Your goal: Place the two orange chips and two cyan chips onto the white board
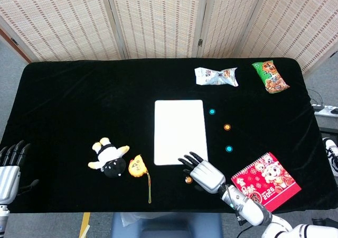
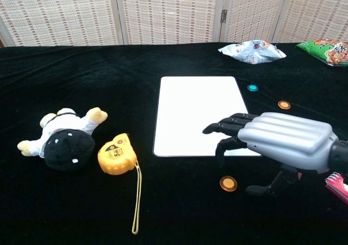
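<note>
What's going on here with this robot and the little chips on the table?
The right hand hovers open over the near right corner of the white board, just above an orange chip on the black cloth. None of the chips is on the board yet: the other orange chip and both cyan chips lie right of it. The left hand waits at the table's left edge.
</note>
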`<state>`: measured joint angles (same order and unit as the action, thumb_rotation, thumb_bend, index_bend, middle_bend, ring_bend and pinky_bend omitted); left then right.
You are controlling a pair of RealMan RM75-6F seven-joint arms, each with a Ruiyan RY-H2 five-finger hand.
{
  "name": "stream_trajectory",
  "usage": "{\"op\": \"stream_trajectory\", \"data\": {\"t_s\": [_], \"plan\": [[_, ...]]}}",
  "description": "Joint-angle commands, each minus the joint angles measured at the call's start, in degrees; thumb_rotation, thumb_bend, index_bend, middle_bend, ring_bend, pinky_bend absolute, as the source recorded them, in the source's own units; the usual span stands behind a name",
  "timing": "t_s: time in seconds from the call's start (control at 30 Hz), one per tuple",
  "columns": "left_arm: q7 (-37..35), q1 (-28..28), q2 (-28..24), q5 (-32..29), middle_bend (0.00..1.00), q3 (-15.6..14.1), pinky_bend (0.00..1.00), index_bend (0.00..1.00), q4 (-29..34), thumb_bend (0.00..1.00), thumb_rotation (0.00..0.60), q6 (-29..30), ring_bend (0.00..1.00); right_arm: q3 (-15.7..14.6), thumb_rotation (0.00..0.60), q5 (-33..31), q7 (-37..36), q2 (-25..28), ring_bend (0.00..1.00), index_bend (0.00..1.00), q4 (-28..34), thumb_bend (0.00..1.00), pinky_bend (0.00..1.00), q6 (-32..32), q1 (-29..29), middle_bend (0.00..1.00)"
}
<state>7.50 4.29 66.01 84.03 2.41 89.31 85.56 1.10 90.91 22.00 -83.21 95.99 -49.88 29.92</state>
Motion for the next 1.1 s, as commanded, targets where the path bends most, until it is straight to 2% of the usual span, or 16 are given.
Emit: {"op": "stream_trajectory", "data": {"t_s": [0.03, 0.5, 1.1], "plan": [[-0.1, 0.0, 0.1, -0.1, 0.05, 0.0, 0.0, 0.01, -0.2, 0.17, 0.6, -0.2, 0.09, -0.3, 0.6, -0.7, 0.3, -0.8, 0.01, 0.37, -1.2, 0.21, 0.0, 0.2, 0.4, 0.04], [-0.6, -0.2, 0.5, -0.3, 0.05, 0.0, 0.0, 0.01, -1.0, 0.17, 0.6, -0.2, 0.09, -0.7, 0.6, -2.7, 0.9, -5.1, 0.01, 0.4, -5.4, 0.24, 0.0, 0.1, 2.4, 0.06], [-1.7, -0.5, 1.0, -0.4, 0.05, -0.1, 0.0, 0.01, -2.3, 0.17, 0.6, -0.1, 0.09, -1.5, 0.6, -5.0, 3.2, -6.2, 0.02, 0.45, -6.5, 0.26, 0.0, -0.6, 3.5, 0.08]]}}
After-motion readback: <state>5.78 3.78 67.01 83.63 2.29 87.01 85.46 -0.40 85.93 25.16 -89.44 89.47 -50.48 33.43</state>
